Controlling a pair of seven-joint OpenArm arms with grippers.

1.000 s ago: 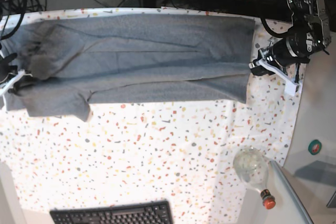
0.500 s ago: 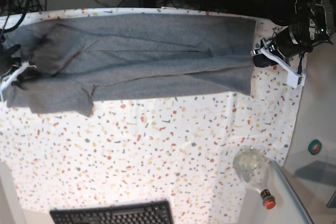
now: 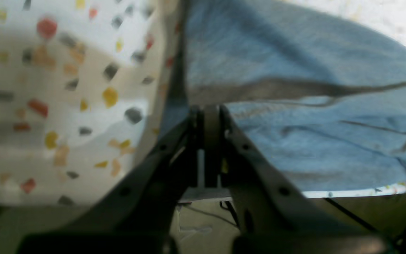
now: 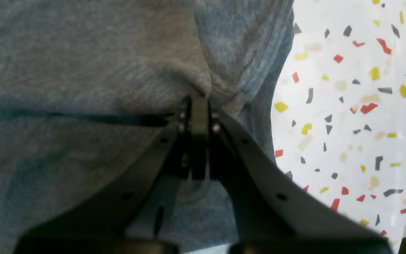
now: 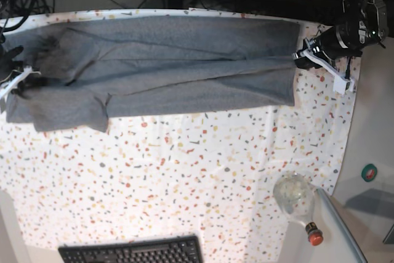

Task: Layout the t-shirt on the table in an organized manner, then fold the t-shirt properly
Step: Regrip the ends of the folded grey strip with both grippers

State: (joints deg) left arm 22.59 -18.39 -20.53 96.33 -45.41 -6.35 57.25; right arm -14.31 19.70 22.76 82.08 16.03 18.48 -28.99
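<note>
One t-shirt [image 5: 166, 66] lies stretched along the far edge of the table [image 5: 184, 177], pulled out between two grippers. The left gripper [image 5: 300, 60] is clenched on the shirt's edge near the table's far right corner; the right gripper [image 5: 13, 79] is pinched tight on bunched fabric at the left edge. One keyboard [image 5: 132, 251] sits at the near edge and one bottle [image 5: 297, 201] lies by the near right corner. The whole middle of the table is open speckled cloth.
</note>
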